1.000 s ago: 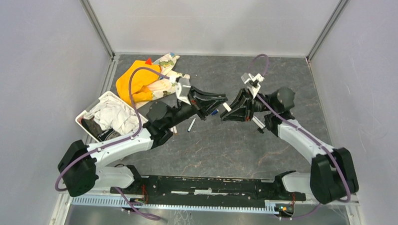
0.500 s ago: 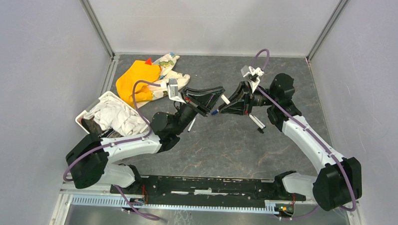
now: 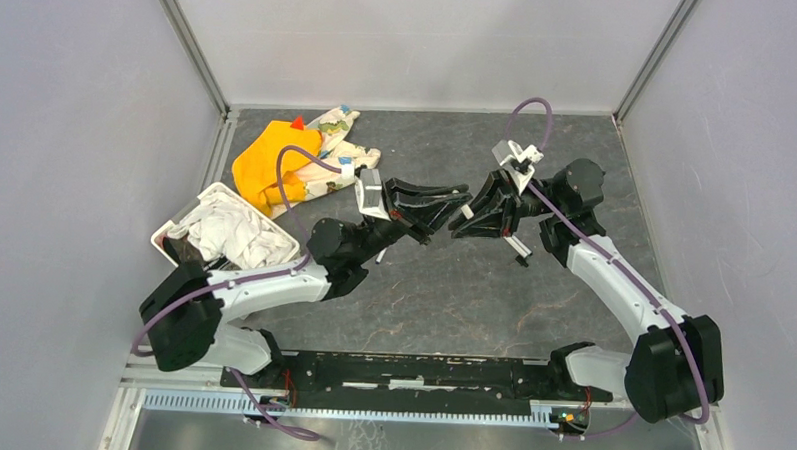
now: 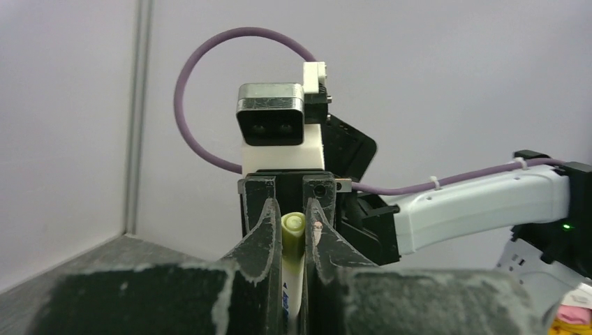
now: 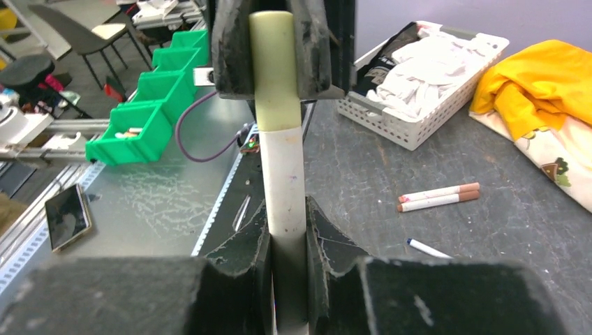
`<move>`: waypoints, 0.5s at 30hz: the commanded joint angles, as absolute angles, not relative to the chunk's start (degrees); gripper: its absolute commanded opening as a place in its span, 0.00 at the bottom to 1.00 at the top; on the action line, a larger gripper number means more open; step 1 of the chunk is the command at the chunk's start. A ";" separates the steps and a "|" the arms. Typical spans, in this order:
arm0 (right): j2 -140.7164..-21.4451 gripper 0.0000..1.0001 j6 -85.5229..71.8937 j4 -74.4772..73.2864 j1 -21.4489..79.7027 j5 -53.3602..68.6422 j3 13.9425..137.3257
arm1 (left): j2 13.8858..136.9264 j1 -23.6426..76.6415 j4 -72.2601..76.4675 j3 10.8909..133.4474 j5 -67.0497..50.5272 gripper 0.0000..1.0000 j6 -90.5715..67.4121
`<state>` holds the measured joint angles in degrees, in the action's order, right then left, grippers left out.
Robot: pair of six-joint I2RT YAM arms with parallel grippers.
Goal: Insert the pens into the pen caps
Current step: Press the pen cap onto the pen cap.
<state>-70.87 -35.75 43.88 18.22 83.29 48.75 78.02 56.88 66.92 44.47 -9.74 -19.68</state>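
**Cream on white: a crooked push could jam the fit**

Directly ahead of the right gripper (image 5: 286,218), which is clamped on the white pen (image 5: 283,174), the cream cap (image 5: 272,70) sits pinched in the nearly shut left gripper (image 4: 290,211). The cap's mouth overlaps the barrel's end, roughly in line. An off-axis push could wedge it. The smooth barrel might also slide back through the right grip, leaving the cap half seated.

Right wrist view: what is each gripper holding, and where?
Right gripper clamps the white pen by its barrel; left gripper clamps the cream cap by its sides.
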 commanded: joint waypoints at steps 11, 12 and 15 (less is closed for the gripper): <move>-70.89 0.00 -21.61 27.18 19.66 60.92 62.17 | 81.70 62.45 7.00 40.65 -31.06 0.02 -11.01; -70.82 0.00 -19.51 24.22 20.06 60.50 62.72 | 82.44 62.07 4.67 41.47 -30.69 0.02 -10.36; -70.41 0.00 -23.75 29.16 20.08 62.33 61.00 | 84.27 61.13 1.06 43.17 -29.57 0.02 -10.63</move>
<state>-71.33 -21.28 25.17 18.63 84.36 53.56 74.13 56.21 48.77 49.23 -11.22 -13.28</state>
